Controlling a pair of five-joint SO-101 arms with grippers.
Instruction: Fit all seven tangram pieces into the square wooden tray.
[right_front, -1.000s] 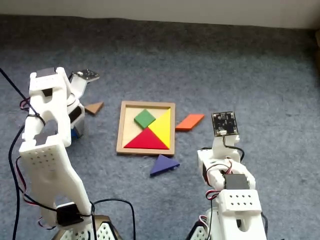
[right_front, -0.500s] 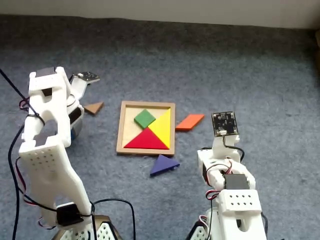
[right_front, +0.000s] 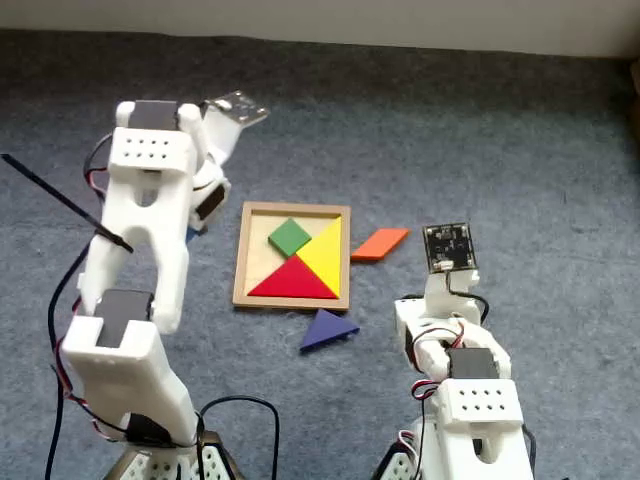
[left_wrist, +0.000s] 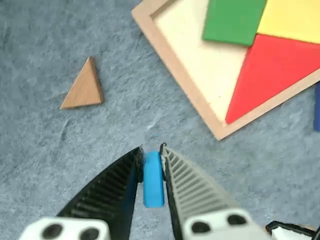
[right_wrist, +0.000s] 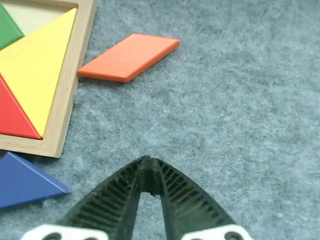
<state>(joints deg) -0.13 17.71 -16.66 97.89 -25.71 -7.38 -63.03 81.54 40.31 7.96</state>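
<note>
Jaws of the left gripper (left_wrist: 150, 152) are seen clenched on a light-blue piece (left_wrist: 153, 181), which is held on edge between them above the grey carpet (left_wrist: 45, 150). It is pinched across its broad faces, a grasp that is judged not to let it be lowered flat into a gap. In this left wrist view a brown triangle (left_wrist: 82, 90) lies loose on the carpet, apart from the wooden tray (left_wrist: 176, 70). Inside the tray a green square (left_wrist: 234, 20), a yellow triangle (left_wrist: 295, 20) and a red triangle (left_wrist: 272, 70) are fitted edge to edge, and bare wood is left along the side nearest the gripper.

From the right wrist view, the right gripper (right_wrist: 148, 164) is shown pressed closed on nothing, low over the carpet. An orange parallelogram (right_wrist: 129, 56) lies just beside the tray's outer rim, and a dark-blue triangle (right_wrist: 25, 182) lies close against the rim's near corner. Both are probably left there as pieces awaiting their turn.

Over the table, in the high view, the left arm (right_front: 150, 200) is raised beside the tray's left rim (right_front: 240, 260), while the right arm (right_front: 450, 340) is parked near the tray's right front corner. Three pieces are counted in the tray, so the task is judged to be less than half done.
</note>
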